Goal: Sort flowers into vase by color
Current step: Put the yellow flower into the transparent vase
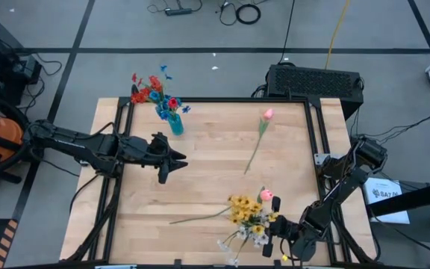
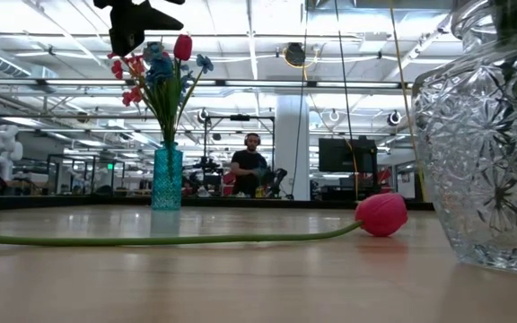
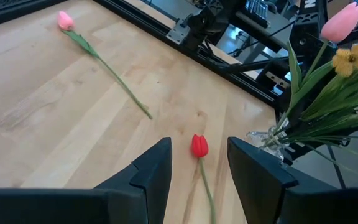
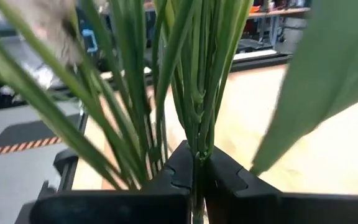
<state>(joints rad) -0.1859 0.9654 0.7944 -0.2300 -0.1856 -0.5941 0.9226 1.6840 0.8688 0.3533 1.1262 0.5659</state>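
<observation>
A teal cup (image 1: 176, 125) (image 2: 167, 179) at the table's far left holds red and blue flowers. A clear cut-glass vase (image 2: 483, 152) (image 3: 269, 138) near the near edge holds yellow, white and pink flowers (image 1: 251, 213). I see no grey block. A pink tulip (image 1: 267, 113) (image 3: 66, 20) lies flat far right. A red tulip (image 3: 199, 146) (image 2: 381, 213) lies flat beside the glass vase. My left gripper (image 1: 175, 170) (image 3: 199, 155) hovers open above the table's middle left. My right gripper (image 1: 275, 240) (image 4: 197, 165) is shut among the glass vase's stems. My right gripper pinches one thin green stem (image 4: 197, 134) of the bunch between its two fingers (image 4: 179, 168). It comes from the table's right side, fingers across the upright stem. Which blossom the stem carries cannot be told, since leaves and other stems fill the view.
Black rails frame the wooden table (image 1: 207, 179). A black box (image 1: 316, 78) sits beyond the far right corner. The wood between the teal cup and the glass vase is bare apart from the two lying tulips. A person sits far off in the room (image 2: 252, 161).
</observation>
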